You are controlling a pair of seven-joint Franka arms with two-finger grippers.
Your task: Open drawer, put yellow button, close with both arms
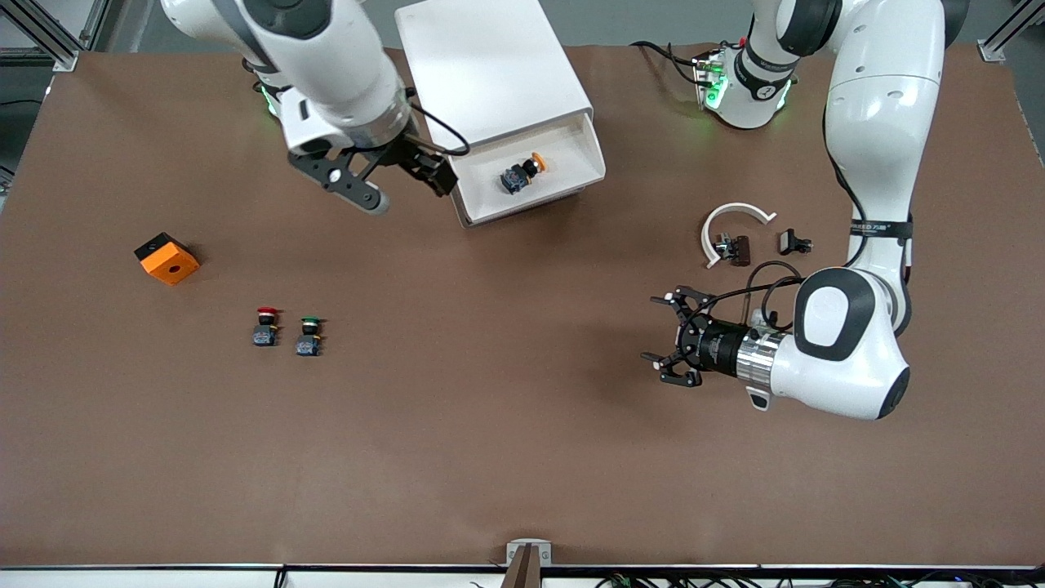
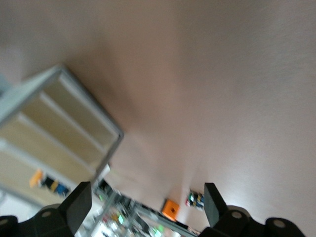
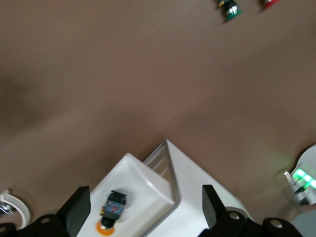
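The white cabinet [image 1: 490, 65] stands at the table's edge nearest the robots' bases, and its top drawer [image 1: 565, 167] is pulled out toward the front camera. The yellow button [image 1: 522, 173] lies on its side in the white tray. My right gripper [image 1: 400, 186] hangs open and holds nothing, beside the drawer toward the right arm's end. In the right wrist view the yellow button [image 3: 111, 212] lies in the drawer [image 3: 136, 180] below the right gripper [image 3: 145, 210]. My left gripper [image 1: 653, 328] is open and holds nothing, slanting down over the table toward the left arm's end, and its wrist view shows the cabinet's drawer fronts [image 2: 64, 128].
An orange block [image 1: 166, 258], a red button [image 1: 265, 327] and a green button [image 1: 309, 336] sit toward the right arm's end. A white curved part [image 1: 731, 229] and small black parts [image 1: 793, 241] lie close to the left arm.
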